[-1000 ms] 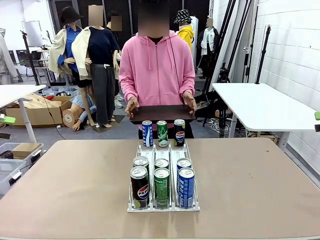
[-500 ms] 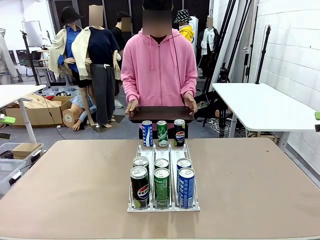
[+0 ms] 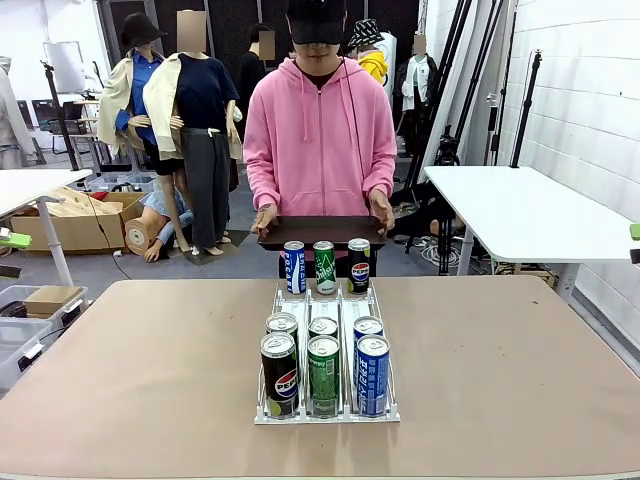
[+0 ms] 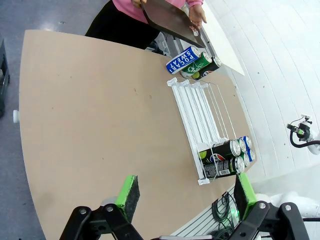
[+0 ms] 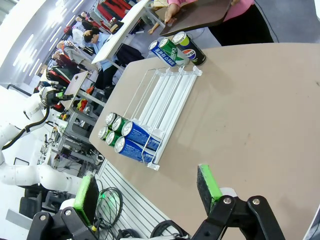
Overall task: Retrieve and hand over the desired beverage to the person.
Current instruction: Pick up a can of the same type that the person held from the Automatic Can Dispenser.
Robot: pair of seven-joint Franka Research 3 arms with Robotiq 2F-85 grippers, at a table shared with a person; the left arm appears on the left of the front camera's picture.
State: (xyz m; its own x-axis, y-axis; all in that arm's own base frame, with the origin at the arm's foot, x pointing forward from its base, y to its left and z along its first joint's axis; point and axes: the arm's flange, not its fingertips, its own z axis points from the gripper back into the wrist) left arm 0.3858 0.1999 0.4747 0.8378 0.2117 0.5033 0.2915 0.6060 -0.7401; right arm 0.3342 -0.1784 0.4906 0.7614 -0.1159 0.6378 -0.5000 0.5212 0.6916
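1. The left gripper (image 4: pixel 186 194) has its fingers spread wide and empty, above the table (image 3: pixel 150 360).
2. The right gripper (image 5: pixel 147 190) is spread and empty too.
3. In the rack (image 3: pixel 326 300), six near cans (image 3: pixel 323 372) and three far cans (image 3: pixel 324 267) stand untouched.
4. Beyond them, the person (image 3: pixel 320 130) holds a dark tray (image 3: pixel 322 228) with both hands.
5. Judging from this, nothing is done: choosing, grasping and handing over all remain. I cannot tell which can is wanted.

Surroundings
White side table (image 3: pixel 520 210) at right; cardboard box (image 3: pixel 75 232) on floor, left; bin (image 3: pixel 12 340) beside tan table (image 3: pixel 150 370).
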